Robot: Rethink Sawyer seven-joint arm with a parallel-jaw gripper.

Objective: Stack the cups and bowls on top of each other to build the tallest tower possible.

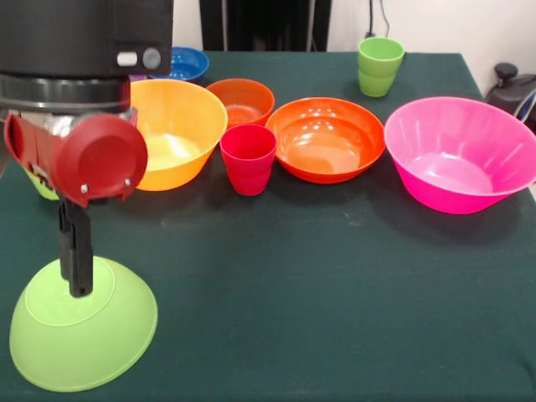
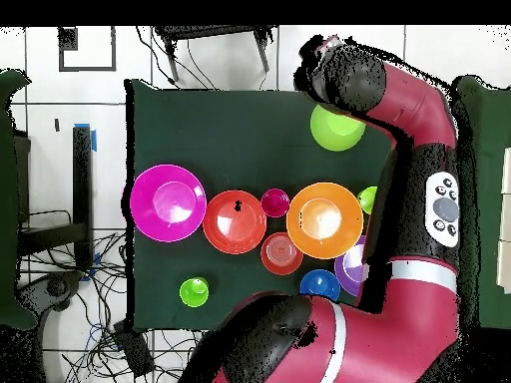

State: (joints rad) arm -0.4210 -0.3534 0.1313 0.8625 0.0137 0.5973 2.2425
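Observation:
My gripper (image 1: 79,289) hangs at the left, its dark fingers close together with the tips higher than the flat base of the lime green bowl (image 1: 84,335), which lies rim-down alone; it also shows in the overhead view (image 2: 336,130). Behind stand the yellow-orange bowl (image 1: 172,134), small dark orange bowl (image 1: 241,100), blue bowl (image 1: 184,63), red-pink cup (image 1: 248,159), medium orange bowl (image 1: 325,138), big pink bowl (image 1: 459,155) and a green cup (image 1: 379,67). A second green cup (image 2: 368,199) and the purple bowl (image 2: 351,269) show from overhead. Nothing is stacked.
The table (image 1: 335,301) has a dark green cloth. The bowls and cups stand in a row across its far half. My arm (image 2: 419,150) reaches along one side of the table. Cables and furniture lie beyond the table's edges.

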